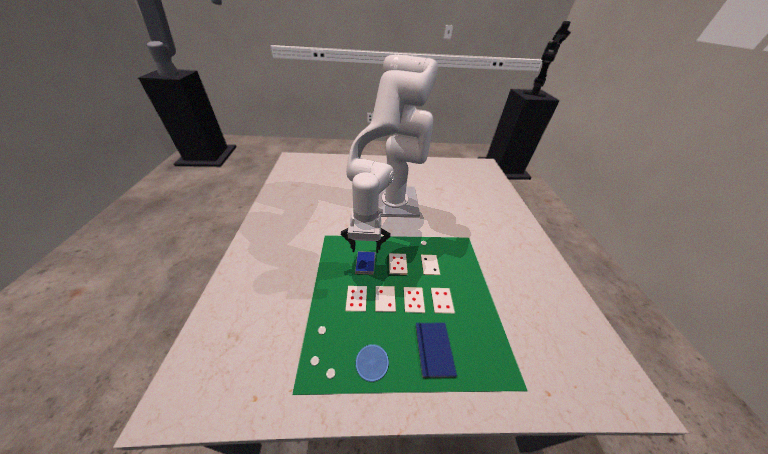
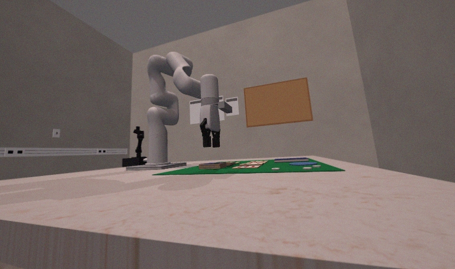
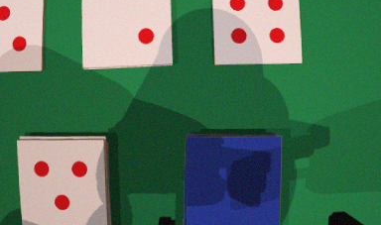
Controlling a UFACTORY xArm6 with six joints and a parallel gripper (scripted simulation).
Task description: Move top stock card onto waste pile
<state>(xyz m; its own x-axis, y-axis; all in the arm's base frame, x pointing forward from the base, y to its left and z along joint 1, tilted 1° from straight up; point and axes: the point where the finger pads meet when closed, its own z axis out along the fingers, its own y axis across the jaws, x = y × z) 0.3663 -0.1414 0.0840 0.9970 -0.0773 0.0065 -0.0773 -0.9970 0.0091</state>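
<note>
The face-down stock [image 1: 365, 262] is a blue-backed stack on the green mat [image 1: 407, 319], in the row closest to the arm's base. It also shows in the wrist view [image 3: 232, 180], and as a low stack in the side view [image 2: 211, 165]. The waste pile [image 1: 398, 263] lies right beside it, face up with three red pips showing in the wrist view [image 3: 62, 180]. My gripper [image 1: 365, 244] hangs open and empty straight above the stock, well clear of it in the side view [image 2: 210, 142]. Only its fingertips show at the wrist view's bottom edge.
A face-up card with a black pip [image 1: 430, 264] lies past the waste pile. A row of four red-pip cards [image 1: 399, 299] lies beyond. A blue disc [image 1: 372, 362], a blue box [image 1: 435, 349] and three white chips [image 1: 321, 330] sit at the mat's far end.
</note>
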